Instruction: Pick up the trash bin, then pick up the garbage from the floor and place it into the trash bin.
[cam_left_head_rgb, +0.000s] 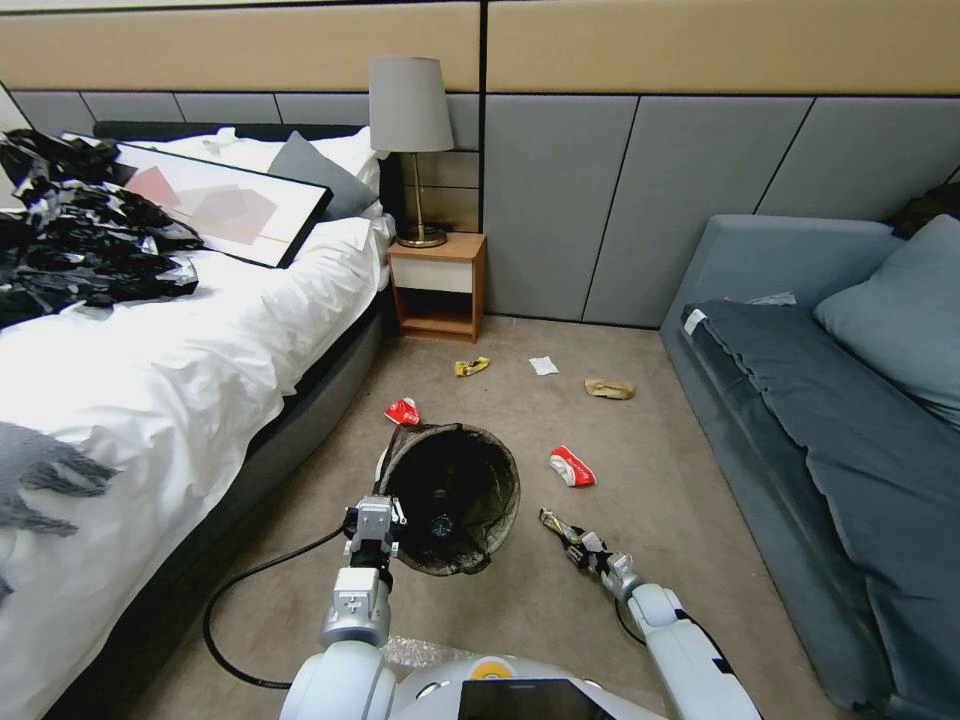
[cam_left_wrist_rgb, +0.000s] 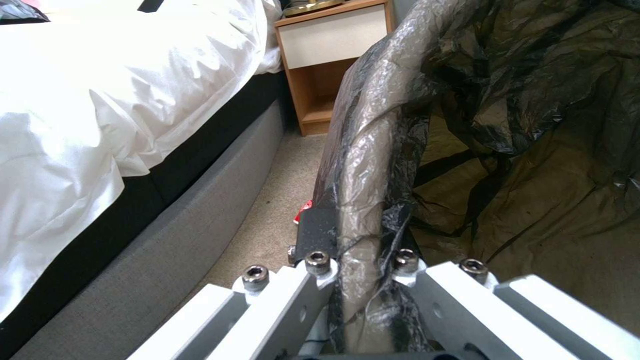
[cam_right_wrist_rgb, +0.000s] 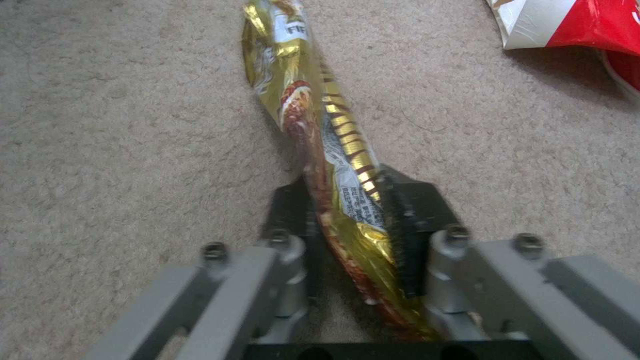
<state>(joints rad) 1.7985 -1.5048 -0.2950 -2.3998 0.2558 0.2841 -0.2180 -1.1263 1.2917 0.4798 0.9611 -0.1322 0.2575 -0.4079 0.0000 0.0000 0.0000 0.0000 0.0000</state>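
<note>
With left end effector (cam_left_head_rgb: 373, 522) pinching the trash bin (cam_left_head_rgb: 452, 498) rim at frame centre, bin pickup's done. Right end effector (cam_left_head_rgb: 583, 545) clamps a gold wrapper (cam_right_wrist_rgb: 313, 130), not yet binned; approx. five other pcs left on the floor (cam_left_head_rgb: 650, 480).

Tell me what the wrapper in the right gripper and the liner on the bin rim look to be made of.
Wrapper, pinched in the right gripper: likely metallised plastic film, glossy gold with bright glints and sharp creases. Liner over the trash bin rim, which the left gripper clamps: thin plastic film, dark, wrinkled and shiny, stretched translucent over the rim.
</note>
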